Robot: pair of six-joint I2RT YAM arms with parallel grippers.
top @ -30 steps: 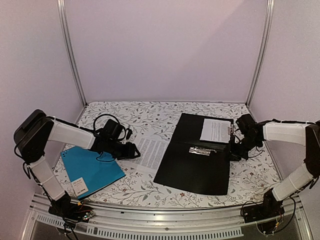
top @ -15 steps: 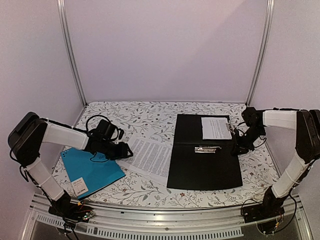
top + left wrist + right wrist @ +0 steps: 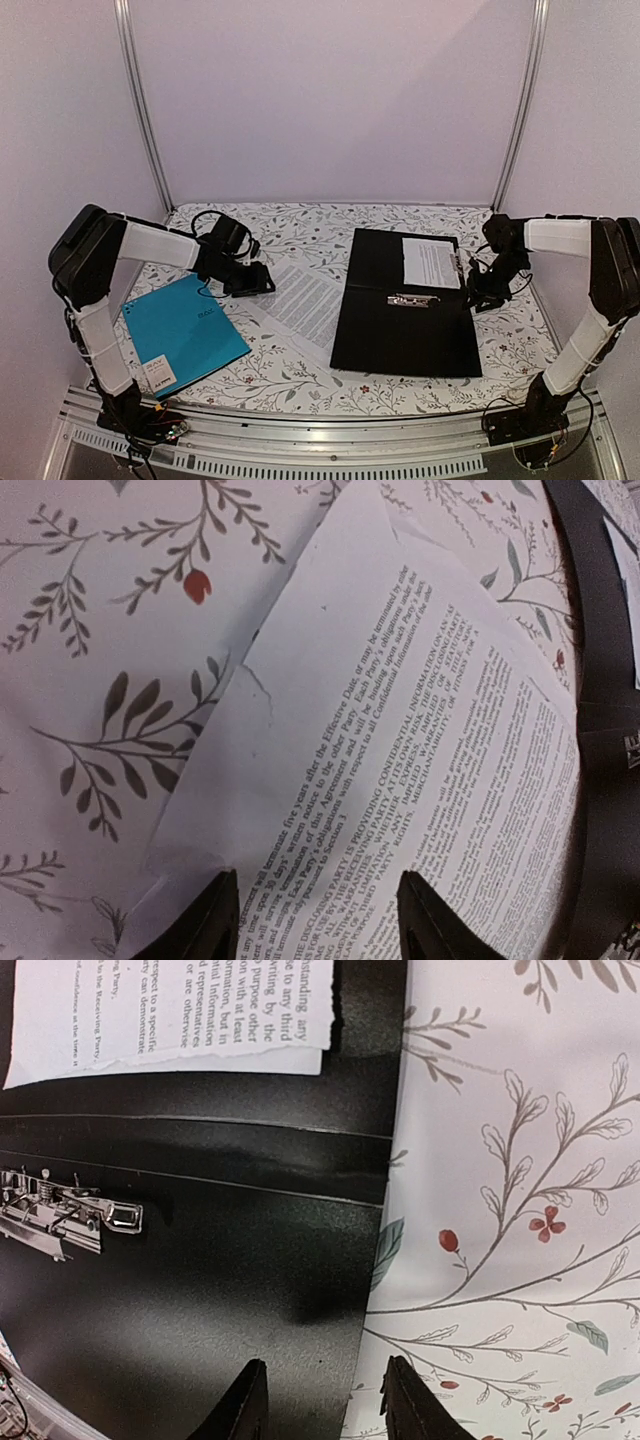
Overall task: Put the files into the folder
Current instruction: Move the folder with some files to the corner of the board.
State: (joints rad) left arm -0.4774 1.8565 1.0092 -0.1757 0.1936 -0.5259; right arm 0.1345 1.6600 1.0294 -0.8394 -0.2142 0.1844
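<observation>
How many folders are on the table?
2. The black folder lies open right of centre, with a sheet on its far half. The teal folder lies closed at the near left, beside the loose sheets. None seems hidden.

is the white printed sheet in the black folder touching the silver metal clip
Apart. Right wrist view shows bare black folder between the sheet and the clip.

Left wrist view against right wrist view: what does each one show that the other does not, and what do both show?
Only the left wrist view shows the loose files lying on the tablecloth. Only the right wrist view clearly shows the silver clip and a small printed sheet on the black folder. Both show that folder and the floral tablecloth.
</observation>
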